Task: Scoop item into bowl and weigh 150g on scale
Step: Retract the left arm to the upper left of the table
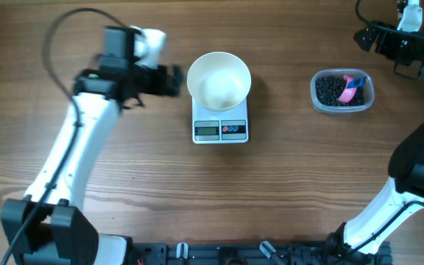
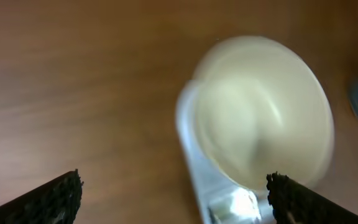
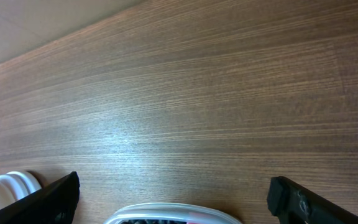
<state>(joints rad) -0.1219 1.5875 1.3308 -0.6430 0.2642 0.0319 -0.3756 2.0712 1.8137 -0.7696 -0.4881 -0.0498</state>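
Wooden tabletop [image 1: 285,184] is carrying a white rectangular digital scale [image 1: 220,130], round white bowl [image 1: 218,79] sitting on it. Glossy black beans [image 1: 331,90] are lying in a clear plastic tub [image 1: 316,92], well right. Left gripper [image 1: 174,81] beside bowl, right gripper [image 1: 366,37] near tub: both are gaping, empty.

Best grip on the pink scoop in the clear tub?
Take the pink plastic scoop on the part lying above the small black beans, coming from straight above: the walls of the clear plastic tub block side approaches. Handle end too small to tell.
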